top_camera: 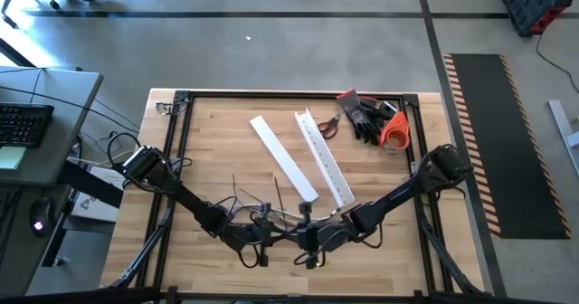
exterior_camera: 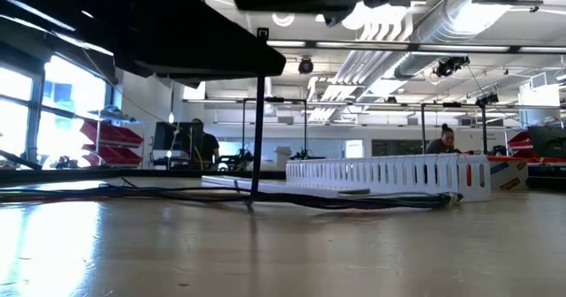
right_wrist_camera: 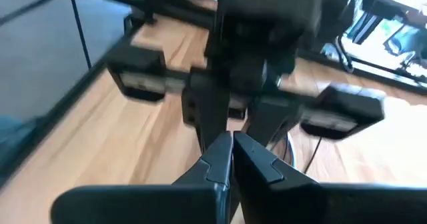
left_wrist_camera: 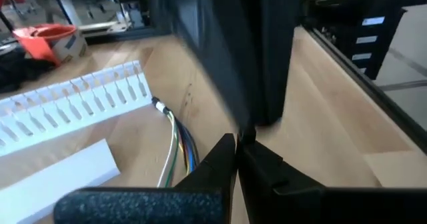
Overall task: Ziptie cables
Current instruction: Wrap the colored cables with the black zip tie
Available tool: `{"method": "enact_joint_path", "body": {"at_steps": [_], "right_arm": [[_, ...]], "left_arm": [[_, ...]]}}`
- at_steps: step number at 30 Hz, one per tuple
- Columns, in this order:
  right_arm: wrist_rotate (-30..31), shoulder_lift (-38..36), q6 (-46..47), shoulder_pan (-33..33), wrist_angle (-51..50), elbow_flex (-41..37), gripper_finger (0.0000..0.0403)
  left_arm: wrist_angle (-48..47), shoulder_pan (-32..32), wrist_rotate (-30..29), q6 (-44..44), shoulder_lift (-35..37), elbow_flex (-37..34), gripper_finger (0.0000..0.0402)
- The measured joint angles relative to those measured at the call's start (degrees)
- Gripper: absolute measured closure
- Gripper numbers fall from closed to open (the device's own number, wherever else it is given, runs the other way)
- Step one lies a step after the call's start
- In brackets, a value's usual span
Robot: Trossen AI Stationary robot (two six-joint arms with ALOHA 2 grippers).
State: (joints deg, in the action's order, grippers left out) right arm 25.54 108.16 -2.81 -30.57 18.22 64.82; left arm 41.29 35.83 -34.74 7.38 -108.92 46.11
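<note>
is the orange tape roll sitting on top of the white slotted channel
No, in the high view the orange tape roll lies by the black gloves at the far right corner, apart from the slotted channel.

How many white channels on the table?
2. A flat, plain one lies left of centre, running diagonally. A slotted one lies right of it, roughly parallel, its near end by the cables. More may hide under the arms.

cables (top_camera: 271,212) before channels (top_camera: 322,157), on table (top_camera: 217,132)
</note>
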Motion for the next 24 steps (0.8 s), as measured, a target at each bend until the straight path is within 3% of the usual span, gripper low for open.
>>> {"method": "enact_joint_path", "body": {"at_steps": [4,9,17,22,24], "right_arm": [[1.0,-0.47,5.2,0.83,-0.94,0.0,0.0403],[-4.62,1.15,13.19,6.87,-4.69,0.0,0.0391],[-7.93,4.04,20.25,16.94,-9.25,-0.09,0.0295],[-17.13,4.06,24.11,19.81,-18.77,-0.09,0.0244],[-17.29,4.56,24.43,19.96,-22.54,-0.07,0.0236]], "left_arm": [[-3.13,1.44,0.05,3.91,0.01,-0.5,0.0401],[-4.02,2.77,-0.46,8.05,0.0,-2.39,0.0401],[-3.92,2.87,-0.42,8.57,0.0,-2.47,0.0401],[-3.7,2.87,-0.42,9.06,0.0,-2.47,0.0401],[-3.67,2.87,-0.42,9.05,0.0,-2.47,0.0401]]}}
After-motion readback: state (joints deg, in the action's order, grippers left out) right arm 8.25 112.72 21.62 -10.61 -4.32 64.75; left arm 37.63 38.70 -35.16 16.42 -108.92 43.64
